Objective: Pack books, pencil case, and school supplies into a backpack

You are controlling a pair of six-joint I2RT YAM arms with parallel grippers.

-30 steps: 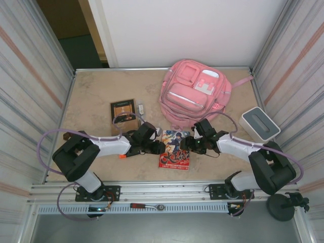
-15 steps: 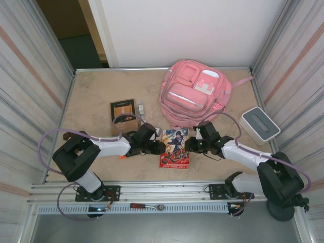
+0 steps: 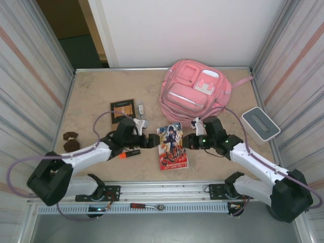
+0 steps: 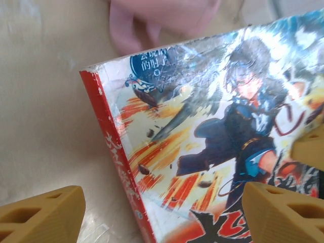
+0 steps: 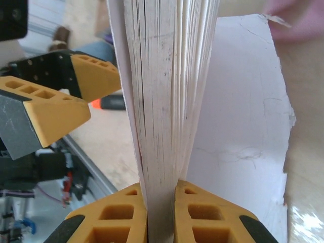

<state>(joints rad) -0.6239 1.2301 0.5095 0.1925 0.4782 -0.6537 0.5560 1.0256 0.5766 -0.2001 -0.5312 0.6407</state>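
On beige mottled tabletop (image 3: pixel 91 96), far left: two small dark brown lumps (image 3: pixel 70 140), too small to identify. Next, thin tan book (image 3: pixel 123 108), lying flat, dark square cover picture, lettering too small to read. Just right of it, small white oblong piece (image 3: pixel 141 108). Nearer the arms, short orange-and-black marker (image 3: pixel 129 153), flat beside left arm. Left claw (image 3: pixel 152 140) spread wide at comic's spine side, yellow ribbed fingers (image 4: pixel 40 212) apart, gripping nothing. Centre: comic (image 3: pixel 172 146), red spine, glossy cover scuffed and creased, dark-haired cartoon figure in dark coat over orange-red streaks; white characters in blue badge at top corner and down spine, not legible. Opposite edge, white page block, pinched tight by right claw (image 5: pixel 161 202), pads pressed together on it; loose white sheet with torn corner splayed alongside. Behind, large pink backpack (image 3: pixel 195 93), soft fabric, zipped pockets, white patches, lying flat, just beyond comic. Far right, grey-white rectangular box (image 3: pixel 259 124), rounded corners, darker top panel.
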